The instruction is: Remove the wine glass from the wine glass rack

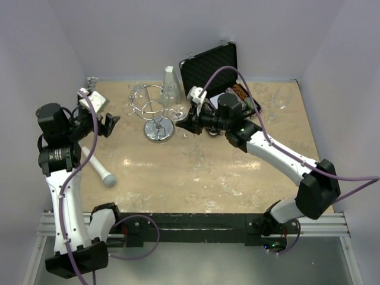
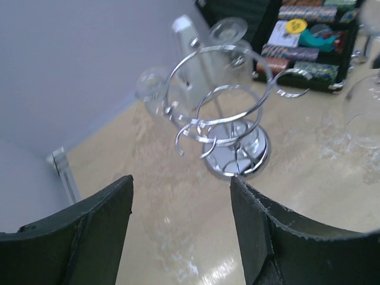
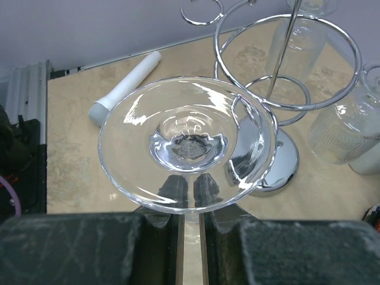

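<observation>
The right end effector (image 3: 190,185) pinches the thin stem of the clear wine glass (image 3: 187,145), its foot just ahead, with the shiny chrome wire rack (image 3: 285,163) ahead-right. The glass is likely light, brittle and slick, so the stem suits. The left end effector (image 2: 181,199) is wide and empty.

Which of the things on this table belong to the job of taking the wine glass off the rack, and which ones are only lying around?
For the job: wine glass, held by its stem in the right hand; wine glass rack; left hand, open and empty.
Just lying about: white cylinder; black case; tall bottle; clear glasses at far right.
</observation>
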